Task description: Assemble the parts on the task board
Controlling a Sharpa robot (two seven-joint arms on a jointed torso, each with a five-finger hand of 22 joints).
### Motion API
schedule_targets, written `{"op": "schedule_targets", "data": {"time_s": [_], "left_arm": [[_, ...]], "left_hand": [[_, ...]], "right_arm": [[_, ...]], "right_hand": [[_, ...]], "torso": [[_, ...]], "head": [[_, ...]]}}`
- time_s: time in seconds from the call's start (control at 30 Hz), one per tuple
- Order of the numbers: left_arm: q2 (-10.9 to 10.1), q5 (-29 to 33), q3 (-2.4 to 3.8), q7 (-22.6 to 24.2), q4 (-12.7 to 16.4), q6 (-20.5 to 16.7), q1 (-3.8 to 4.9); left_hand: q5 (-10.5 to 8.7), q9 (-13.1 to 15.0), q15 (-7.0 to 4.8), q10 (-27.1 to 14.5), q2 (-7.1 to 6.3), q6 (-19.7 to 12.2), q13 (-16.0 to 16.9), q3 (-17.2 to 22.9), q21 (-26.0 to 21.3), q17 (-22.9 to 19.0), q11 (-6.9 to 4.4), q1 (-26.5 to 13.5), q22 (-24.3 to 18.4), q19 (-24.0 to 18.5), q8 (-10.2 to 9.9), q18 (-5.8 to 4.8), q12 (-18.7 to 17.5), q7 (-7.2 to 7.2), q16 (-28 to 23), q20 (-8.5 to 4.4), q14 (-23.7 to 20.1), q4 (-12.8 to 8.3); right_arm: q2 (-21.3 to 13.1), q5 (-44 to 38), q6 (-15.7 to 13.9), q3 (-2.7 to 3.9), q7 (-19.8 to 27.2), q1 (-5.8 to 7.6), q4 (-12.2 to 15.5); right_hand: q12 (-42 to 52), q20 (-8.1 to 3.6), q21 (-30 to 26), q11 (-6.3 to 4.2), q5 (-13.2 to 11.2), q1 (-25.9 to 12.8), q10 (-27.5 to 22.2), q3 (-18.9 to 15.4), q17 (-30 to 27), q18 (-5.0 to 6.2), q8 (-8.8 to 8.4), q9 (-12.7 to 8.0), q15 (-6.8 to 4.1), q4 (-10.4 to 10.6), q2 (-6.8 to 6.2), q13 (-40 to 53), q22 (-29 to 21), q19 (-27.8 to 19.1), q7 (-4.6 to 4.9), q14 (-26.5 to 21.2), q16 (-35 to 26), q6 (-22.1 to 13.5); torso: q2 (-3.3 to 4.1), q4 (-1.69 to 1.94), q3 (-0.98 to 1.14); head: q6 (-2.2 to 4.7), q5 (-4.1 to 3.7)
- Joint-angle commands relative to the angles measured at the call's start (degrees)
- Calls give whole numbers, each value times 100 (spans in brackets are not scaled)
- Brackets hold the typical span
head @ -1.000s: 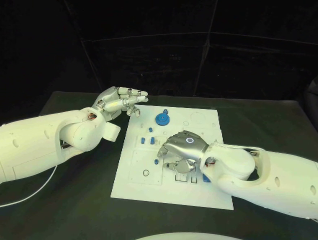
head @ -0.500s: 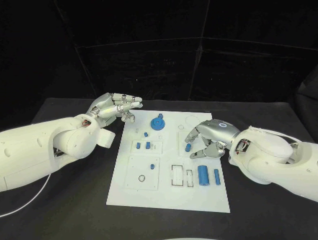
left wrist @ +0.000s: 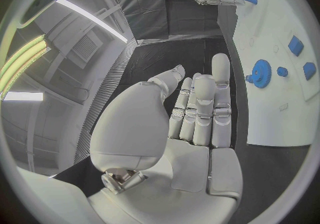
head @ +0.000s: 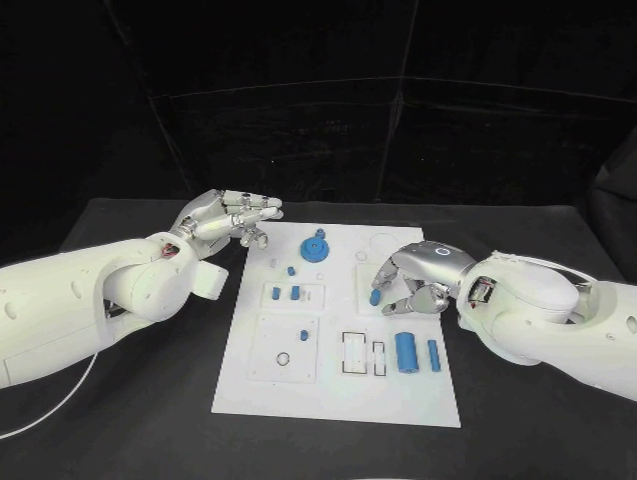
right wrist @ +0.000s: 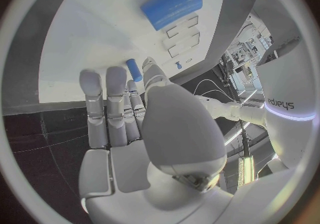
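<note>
Blue parts (head: 406, 349) dot our white task board (head: 333, 390) on the black tabletop (head: 549, 250); our right hand (head: 412, 280) reaches for one small part (head: 374, 296), left hand (head: 232, 215) curls empty.

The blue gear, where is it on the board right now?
In the head view the blue gear stands at the far end of the task board, toward its left side, beside the left hand hovering just off the board's corner.

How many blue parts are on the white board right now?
9: gear at top, small part just behind it, peg below the gear, pair side by side, stub lower left, two cylinders lower right, capsule at right hand's fingertips; others may be hidden.
</note>
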Motion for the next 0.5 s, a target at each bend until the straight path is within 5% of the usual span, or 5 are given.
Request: {"op": "schedule_targets", "data": {"time_s": [0.03, 0.5], "left_arm": [[3, 23, 4, 24, 7, 78, 8], [1, 23, 3, -3, 8, 107, 8]], "left_hand": [[2, -8, -7, -57, 40, -29, -8, -34, -20, -6, 3, 0, -8, -30, 22, 70, 32, -10, -19, 12, -30, 14], [2, -8, -7, -57, 40, -29, -8, -34, -20, -6, 3, 0, -8, -30, 22, 70, 32, -10, -19, 12, -30, 14]], "right_arm": [[64, -109, 10, 1, 4, 10, -28], [291, -99, 122, 1, 22, 9, -181]], "right_hand": [[60, -10, 84, -6, -68, 90, 102, 70, 76, 60, -26, -2, -16, -9, 55, -9, 104, 92, -6, 58, 82, 41], [56, -70, 570, -81, -300, 350, 528, 465, 609, -69, 6, 6, -87, -34, 266, -27, 801, 510, 6, 232, 541, 137]], "torso": [[5, -6, 3], [-3, -7, 5]], "head": [[-6, 11], [-31, 16]]}}
